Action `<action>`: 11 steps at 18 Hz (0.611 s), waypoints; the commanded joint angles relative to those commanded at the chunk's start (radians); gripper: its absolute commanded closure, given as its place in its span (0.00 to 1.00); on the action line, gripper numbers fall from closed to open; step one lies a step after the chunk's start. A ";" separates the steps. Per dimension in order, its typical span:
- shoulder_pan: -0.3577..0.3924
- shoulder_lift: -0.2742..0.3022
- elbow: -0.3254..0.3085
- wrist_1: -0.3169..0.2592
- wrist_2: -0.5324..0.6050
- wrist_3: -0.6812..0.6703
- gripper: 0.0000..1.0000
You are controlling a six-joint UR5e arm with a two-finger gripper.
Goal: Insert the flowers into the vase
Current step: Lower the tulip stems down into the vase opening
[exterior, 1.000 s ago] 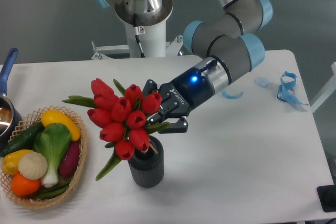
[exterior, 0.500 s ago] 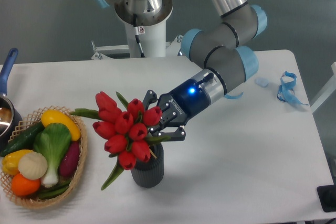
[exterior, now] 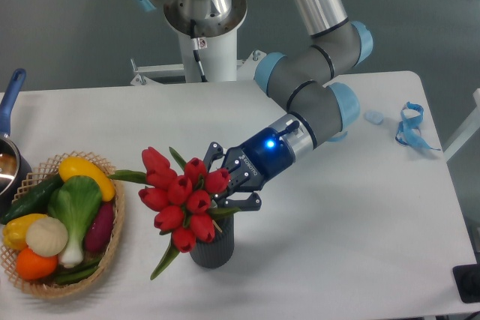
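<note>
Red flowers sit gripped in the closed tool over the vase.

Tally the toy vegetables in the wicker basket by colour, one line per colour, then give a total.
Yellow: 2
Green: 2 clearly seen
Purple: 1
Orange: 1
White: 1
Total: 7; another green piece may lie at the basket front.
</note>
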 joint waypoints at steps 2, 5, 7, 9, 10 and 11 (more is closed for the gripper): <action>0.000 -0.011 -0.011 0.000 0.003 0.032 0.84; -0.005 -0.018 -0.018 0.000 0.038 0.051 0.83; -0.005 -0.018 -0.020 0.000 0.041 0.052 0.82; -0.005 -0.018 -0.026 0.000 0.043 0.052 0.81; -0.005 -0.018 -0.025 0.000 0.043 0.052 0.78; -0.005 -0.018 -0.025 0.000 0.043 0.052 0.74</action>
